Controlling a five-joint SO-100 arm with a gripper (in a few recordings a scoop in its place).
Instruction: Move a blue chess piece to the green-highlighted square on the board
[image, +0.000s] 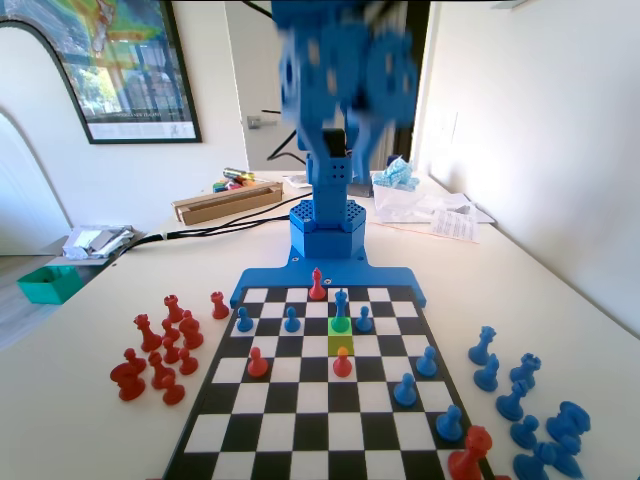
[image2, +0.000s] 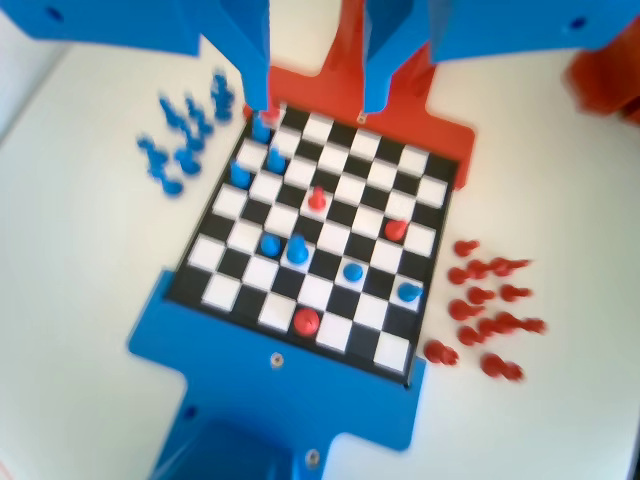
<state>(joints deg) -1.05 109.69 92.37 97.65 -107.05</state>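
Observation:
The slim blue chess piece (image: 341, 306) stands upright on the green-highlighted square (image: 331, 326), in the board's (image: 310, 400) second row from the blue arm. A yellow square (image: 340, 345) adjoins it on the near side. In the wrist view the same blue chess piece (image2: 297, 250) stands among blue pawns on the board (image2: 330, 235). My gripper (image2: 315, 105) hangs high above the board, open, with nothing between its jaws. In the fixed view the arm (image: 340, 70) is raised and blurred.
Blue pawns (image: 291, 320) flank the piece, and others stand to the right (image: 404, 390). Red pawns (image: 342, 363) stand mid-board, with a red piece (image: 317, 285) on the far row. Beside the board lie captured red pieces (image: 160, 350) on the left and blue ones (image: 520, 400) on the right.

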